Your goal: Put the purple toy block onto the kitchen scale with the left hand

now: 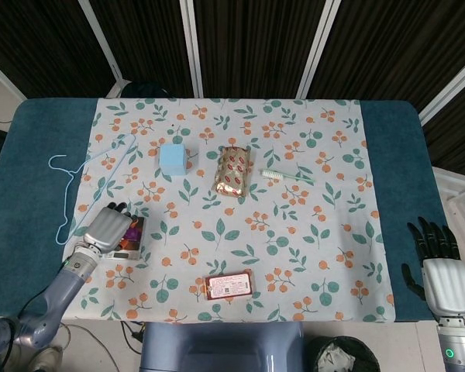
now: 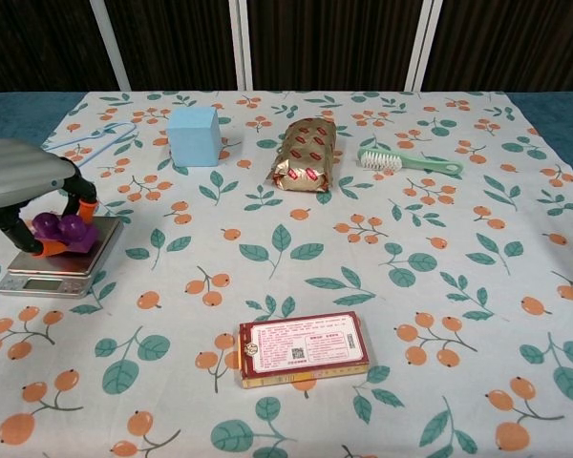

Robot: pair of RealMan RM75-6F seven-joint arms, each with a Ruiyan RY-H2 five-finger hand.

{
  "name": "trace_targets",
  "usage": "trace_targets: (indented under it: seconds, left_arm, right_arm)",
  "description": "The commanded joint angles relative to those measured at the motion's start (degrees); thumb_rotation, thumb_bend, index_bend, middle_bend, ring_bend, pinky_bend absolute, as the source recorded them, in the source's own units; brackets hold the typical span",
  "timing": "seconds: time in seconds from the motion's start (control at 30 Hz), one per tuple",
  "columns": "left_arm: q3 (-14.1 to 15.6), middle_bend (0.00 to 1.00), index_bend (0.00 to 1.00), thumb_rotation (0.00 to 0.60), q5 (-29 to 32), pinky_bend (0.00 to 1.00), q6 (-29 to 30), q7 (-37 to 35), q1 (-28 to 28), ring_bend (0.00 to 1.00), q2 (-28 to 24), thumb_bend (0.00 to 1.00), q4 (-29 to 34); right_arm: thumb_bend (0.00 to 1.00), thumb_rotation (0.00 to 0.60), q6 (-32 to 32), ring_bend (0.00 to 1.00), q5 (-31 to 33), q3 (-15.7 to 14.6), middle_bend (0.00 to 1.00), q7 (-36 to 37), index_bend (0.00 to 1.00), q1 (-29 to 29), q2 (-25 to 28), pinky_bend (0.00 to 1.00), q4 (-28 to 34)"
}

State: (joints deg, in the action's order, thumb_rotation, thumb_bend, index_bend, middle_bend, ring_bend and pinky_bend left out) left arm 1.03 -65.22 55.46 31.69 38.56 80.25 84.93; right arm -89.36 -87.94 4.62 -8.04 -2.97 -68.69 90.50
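My left hand (image 2: 19,176) (image 1: 105,229) hangs over the kitchen scale (image 2: 76,260) at the table's left side and grips the purple toy block (image 2: 60,230) between orange-tipped fingers. The block sits just above or on the scale's metal platform; I cannot tell whether it touches. In the head view the hand covers most of the scale (image 1: 132,240), and the block is partly hidden there. My right hand (image 1: 442,267) is open, with fingers spread and nothing in it, off the table's right edge.
A light blue cube (image 2: 194,135), a gold foil packet (image 2: 307,153) and a green toothbrush (image 2: 409,162) lie at the back. A red box (image 2: 301,348) lies near the front. A blue wire hanger (image 1: 81,182) lies far left.
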Motion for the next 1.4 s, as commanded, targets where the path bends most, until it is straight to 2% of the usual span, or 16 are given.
trace_targets:
  seconds: [0.03,0.27,0.43,0.6,0.7,0.87,1.13,1.27,1.4]
  left_arm:
    - [0.07,0.50,0.49,0.600,-1.04,0.28,-0.16,-0.84,-0.12,0.20,0.91,0.29,-1.45]
    - [-0.01,0.49,0.48,0.600,-0.88,0.28,-0.50,-1.88,-0.65,0.20,1.87,0.29,-3.58]
    - [-0.10,0.36,0.35,0.600,-0.76,0.27,-0.69,-2.12,-0.84,0.17,1.90,0.27,-4.21]
    - [-0.38,0.18,0.17,0.600,-0.24,0.19,-0.95,-1.92,-0.90,0.05,1.11,0.18,-3.50]
    - [-0.57,0.13,0.13,0.600,0.08,0.17,-0.80,-1.25,-0.88,0.02,0.32,0.17,-2.36]
    - [-1.50,0.13,0.12,0.600,-0.44,0.17,1.54,-0.03,-1.05,0.02,-1.92,0.16,1.55]
    - [-4.13,0.12,0.11,0.600,-5.56,0.17,12.83,-1.77,-4.42,0.02,-9.41,0.16,11.29]
    - [-3.12,0.11,0.11,0.600,-9.74,0.16,20.15,-7.26,-9.31,0.01,-15.20,0.16,15.02]
    - [-1.07,0.06,0.09,0.600,-12.40,0.10,25.64,-16.65,-14.99,0.00,-21.05,0.10,15.97]
  right_arm:
    - [0.48,0.600,-0.01,0.05,0.06,0.02,0.04,0.05,0.07,0.02,0.03,0.00,-0.02]
    - [0.48,0.600,0.47,0.05,0.30,0.01,0.03,0.36,0.07,-0.14,0.01,0.00,-0.20]
    - [0.48,0.600,0.62,0.05,0.53,0.06,0.04,0.35,0.07,-0.17,0.00,0.00,-0.16]
    - [0.48,0.600,0.66,0.05,0.74,0.12,0.03,0.06,0.07,-0.17,-0.09,0.00,0.07]
    - [0.48,0.600,0.76,0.05,0.82,0.09,0.03,-0.14,0.07,-0.18,-0.11,0.00,0.18]
    - [0.48,0.600,0.70,0.05,1.03,0.16,0.03,-0.37,0.07,-0.13,-0.13,0.00,0.31]
    - [0.48,0.600,0.37,0.05,1.26,0.38,0.04,-0.29,0.07,-0.01,-0.04,0.00,0.40]
    - [0.48,0.600,-0.40,0.05,0.96,0.48,0.03,0.19,0.07,0.26,0.21,0.00,0.63]
    - [0.48,0.600,-0.52,0.05,0.58,0.30,0.04,0.42,0.07,0.31,0.33,0.00,0.70]
